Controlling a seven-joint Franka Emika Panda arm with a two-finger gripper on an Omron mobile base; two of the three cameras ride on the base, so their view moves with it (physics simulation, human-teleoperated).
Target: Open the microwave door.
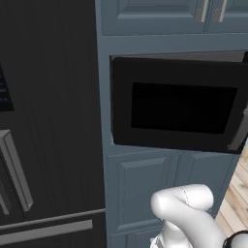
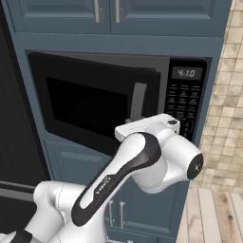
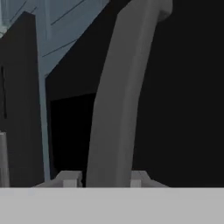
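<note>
Hand view: tool [image 3: 103,181] seemingly clamped around curved grey handle [image 3: 118,96] of glossy black microwave door [image 2: 95,102], ajar; could slip off mid-swing.

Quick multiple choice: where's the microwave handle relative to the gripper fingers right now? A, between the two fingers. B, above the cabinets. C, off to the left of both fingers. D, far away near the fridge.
A: in the hand view the grey handle runs down between the two fingers of the gripper, one tip on each side.
</note>
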